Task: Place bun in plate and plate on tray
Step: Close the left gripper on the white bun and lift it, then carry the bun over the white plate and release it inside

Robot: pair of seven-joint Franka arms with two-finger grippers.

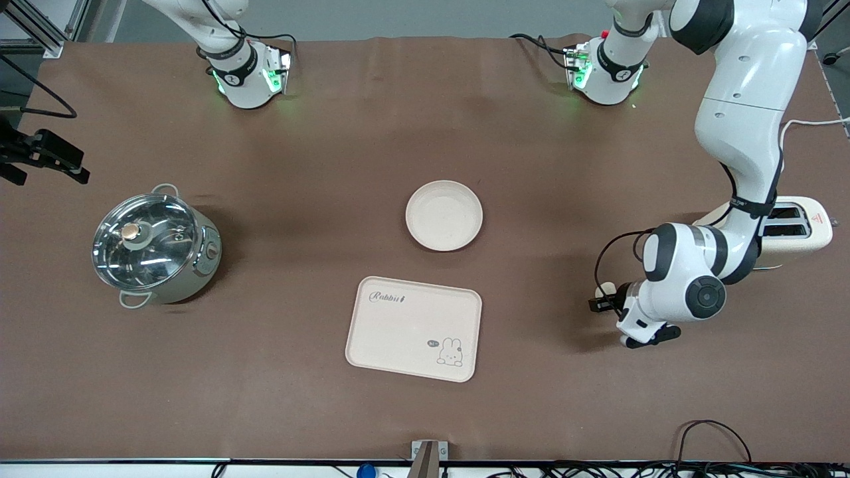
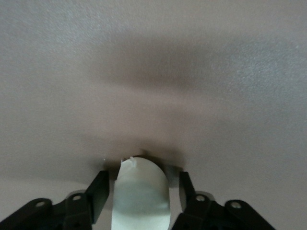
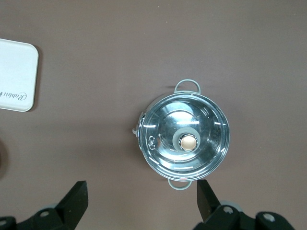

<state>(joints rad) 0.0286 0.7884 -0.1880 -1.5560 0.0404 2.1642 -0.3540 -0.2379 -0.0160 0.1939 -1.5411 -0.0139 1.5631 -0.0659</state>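
The bun lies on the table at the left arm's end, nearer the front camera than the toaster. My left gripper is down at the table, open, with one finger on each side of the bun and a gap on both sides. The plate sits empty at the table's middle. The tray lies empty, nearer the front camera than the plate; its corner shows in the right wrist view. My right gripper is open and empty, high over the table beside the pot, and at the left edge of the front view.
A steel pot with a glass lid stands toward the right arm's end; it also shows in the right wrist view. A cream toaster stands at the left arm's end, partly hidden by the left arm.
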